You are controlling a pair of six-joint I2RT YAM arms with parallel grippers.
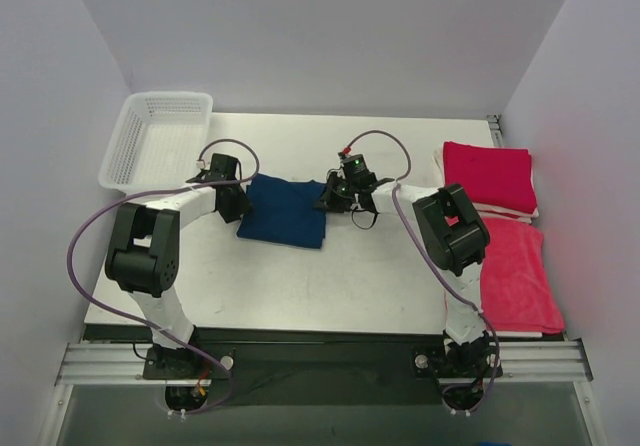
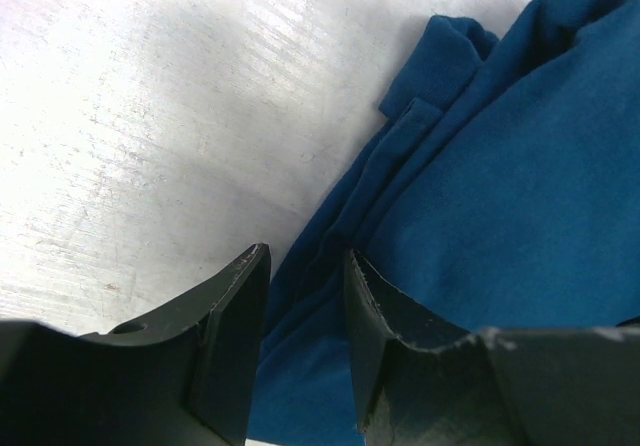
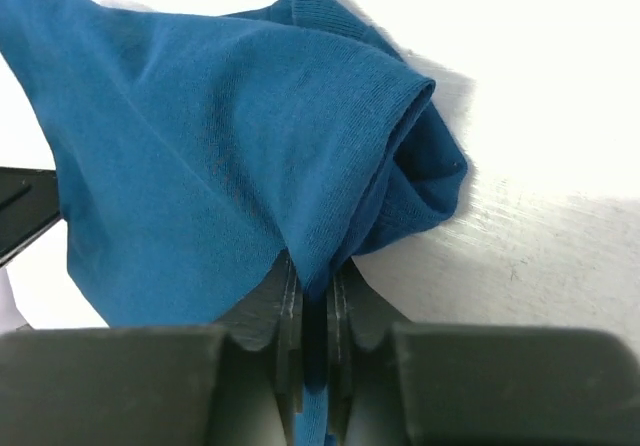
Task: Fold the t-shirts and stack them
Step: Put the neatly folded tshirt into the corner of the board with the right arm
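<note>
A navy blue t-shirt (image 1: 285,213) lies folded in the middle of the table, print hidden. My left gripper (image 1: 235,206) is at its left edge. In the left wrist view the left gripper (image 2: 305,256) has its jaws partly closed, and the folded edge of the navy shirt (image 2: 500,186) lies loose under the gap. My right gripper (image 1: 328,198) is at the shirt's right edge. The right wrist view shows this gripper (image 3: 312,266) shut tight on a pinched fold of the navy shirt (image 3: 220,156). One red t-shirt (image 1: 490,176) lies folded at the far right, and another (image 1: 515,271) lies nearer.
A white mesh basket (image 1: 155,141) sits at the back left corner of the table (image 1: 300,286). The red shirts overhang the table's right edge. Grey walls close in on both sides and at the back.
</note>
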